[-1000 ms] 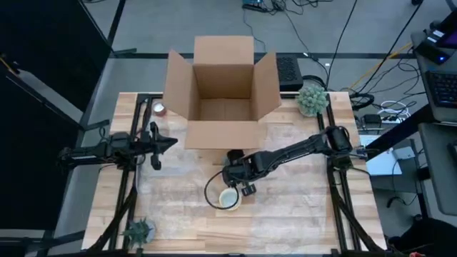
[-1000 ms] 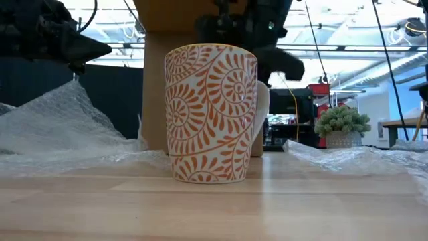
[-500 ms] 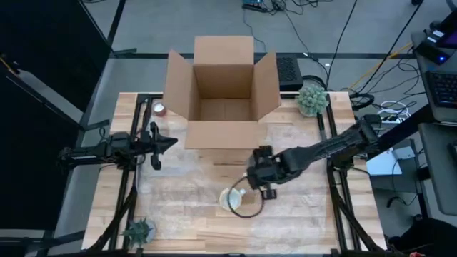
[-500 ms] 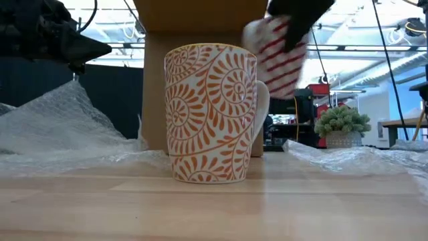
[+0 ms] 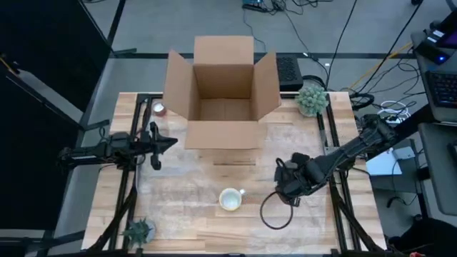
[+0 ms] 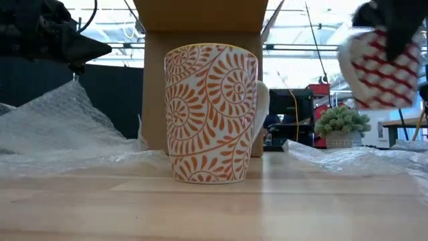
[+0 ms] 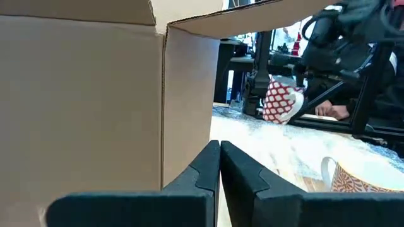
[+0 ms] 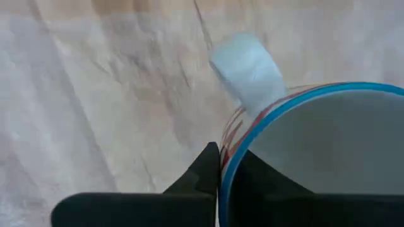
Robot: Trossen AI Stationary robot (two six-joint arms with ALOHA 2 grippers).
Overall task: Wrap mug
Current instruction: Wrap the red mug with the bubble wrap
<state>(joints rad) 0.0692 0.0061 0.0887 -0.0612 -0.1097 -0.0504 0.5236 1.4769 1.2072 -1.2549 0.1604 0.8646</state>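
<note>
An orange-patterned white mug (image 5: 230, 199) stands upright on its base on the wooden table. A second mug, red-and-white with a blue rim (image 6: 378, 67), hangs in the air to the right of it, with my right gripper (image 5: 289, 184) shut on it. In the high view the gripper hides that mug. My left gripper (image 7: 219, 150) waits shut, with nothing in it, at the table's left side beside the cardboard box (image 5: 221, 93). My right gripper holds the red-and-white mug by its wall at the blue rim (image 8: 228, 165), one finger (image 8: 205, 173) outside and one finger (image 8: 252, 180) inside the mug. The mug is lifted clear of the table, its white handle (image 8: 247, 68) pointing away from the fingers.
The open cardboard box stands at the table's far middle. A small potted plant (image 5: 312, 98) sits at the far right corner, another (image 5: 139, 232) at the near left. A dark cable loop (image 5: 275, 214) hangs below the right gripper. Bubble wrap lies on both sides of the table's middle (image 6: 354, 157).
My right gripper has gone from just behind the orange-patterned mug toward the table's right edge, carrying the red-and-white mug clear of the table. The orange-patterned mug has stayed where it was.
</note>
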